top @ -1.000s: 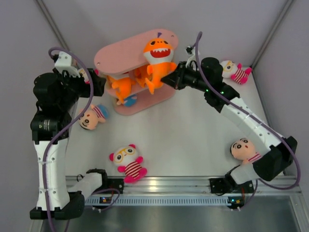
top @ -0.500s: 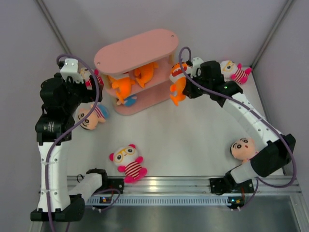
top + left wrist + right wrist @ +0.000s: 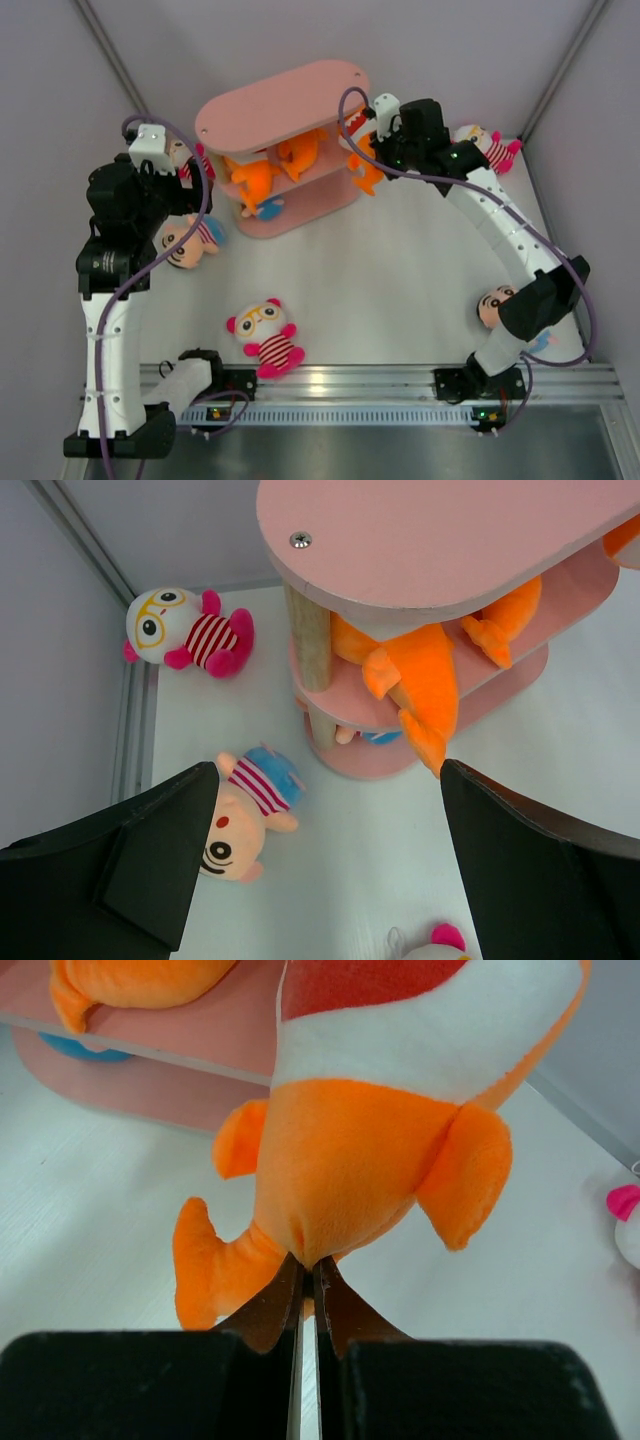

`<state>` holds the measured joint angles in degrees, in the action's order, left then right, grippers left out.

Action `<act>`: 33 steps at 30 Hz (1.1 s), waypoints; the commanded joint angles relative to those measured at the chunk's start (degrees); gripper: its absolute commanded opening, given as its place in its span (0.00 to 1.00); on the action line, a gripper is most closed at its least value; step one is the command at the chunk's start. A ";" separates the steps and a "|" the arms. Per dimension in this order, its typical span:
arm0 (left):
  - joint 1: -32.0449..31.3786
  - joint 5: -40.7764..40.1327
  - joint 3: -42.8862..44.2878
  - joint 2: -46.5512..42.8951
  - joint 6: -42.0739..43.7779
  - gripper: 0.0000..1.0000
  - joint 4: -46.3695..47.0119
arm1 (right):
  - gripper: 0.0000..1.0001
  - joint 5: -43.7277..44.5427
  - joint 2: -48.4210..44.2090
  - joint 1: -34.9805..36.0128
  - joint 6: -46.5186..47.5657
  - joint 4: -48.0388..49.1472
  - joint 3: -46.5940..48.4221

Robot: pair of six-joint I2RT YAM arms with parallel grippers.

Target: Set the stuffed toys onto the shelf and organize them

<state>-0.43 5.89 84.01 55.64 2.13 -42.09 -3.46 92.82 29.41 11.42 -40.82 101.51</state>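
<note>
Near the far left corner of the table [image 3: 400, 260] a white-faced doll [image 3: 185, 635] lies on its back. It has yellow glasses, pink limbs and a red-striped body. The left claw [image 3: 325, 770] hangs over this side with its two fingers wide apart and nothing between them. Near the left edge a peach-faced doll [image 3: 190, 243] with a striped body and blue shorts lies on its side. A second glasses doll [image 3: 265, 335] lies face up close to the near edge.

The pink shelf [image 3: 285, 100] stands toward the far edge and has three oval boards on pale uprights. Its middle board carries an orange shark [image 3: 250, 180] and, to the right of it, a second orange shark [image 3: 300, 152]. On the lowest board a blue plush piece [image 3: 380, 737] shows; I cannot tell which toy it belongs to.

At the right end of the shelf the right claw [image 3: 305, 1290] is pressed together on a pinch of plush under the body of a third orange shark [image 3: 350, 1150]. Its red mouth and white teeth point away from the claw. A third glasses doll [image 3: 490, 148] lies near the far right corner. A second peach-faced doll [image 3: 490, 305] lies near the right edge, half hidden by the right arm.
</note>
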 commanded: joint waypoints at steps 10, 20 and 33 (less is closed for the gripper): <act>-0.01 -0.09 0.02 -0.44 0.59 0.98 1.66 | 0.00 8.55 6.50 4.60 -0.77 7.93 6.68; -0.01 0.35 0.02 -0.44 0.59 0.98 1.66 | 0.00 18.84 6.85 4.78 -10.36 15.67 5.98; -0.01 1.05 -0.60 -0.35 0.33 0.98 1.66 | 0.00 22.71 10.19 5.92 -13.96 24.64 4.40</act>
<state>-0.43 6.42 83.81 55.64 2.13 -42.06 16.29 102.30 34.04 1.13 -24.43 105.10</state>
